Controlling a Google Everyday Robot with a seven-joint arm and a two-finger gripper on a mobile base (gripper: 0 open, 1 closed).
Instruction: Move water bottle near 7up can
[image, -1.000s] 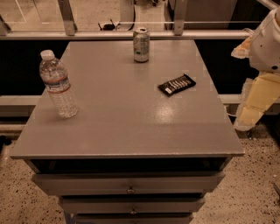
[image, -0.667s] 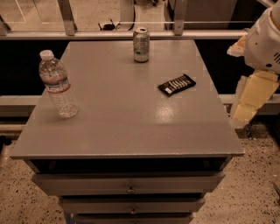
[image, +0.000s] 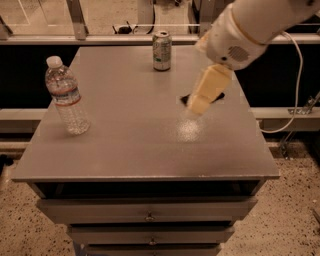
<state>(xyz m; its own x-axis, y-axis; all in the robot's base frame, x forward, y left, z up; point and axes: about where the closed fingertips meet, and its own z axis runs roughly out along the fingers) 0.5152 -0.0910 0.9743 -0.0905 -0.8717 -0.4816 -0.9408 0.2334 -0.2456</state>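
The water bottle (image: 66, 96), clear ribbed plastic with a white cap and a pale label band, stands upright at the left side of the grey table top (image: 135, 135). The 7up can (image: 162, 50), silvery and green, stands upright at the far middle edge. My gripper (image: 206, 91) hangs over the right middle of the table, in front of and to the right of the can and far right of the bottle. It holds nothing that I can see.
A flat black snack packet (image: 218, 97) lies right of centre, mostly hidden behind my gripper. The table top sits on a cabinet of drawers (image: 147, 212). A rail runs behind the table, and a white cable (image: 295, 95) hangs at the right.
My arm has swung in from beyond the table's right edge to over the right middle of the table, covering the black packet. The bottle and the can have not moved.
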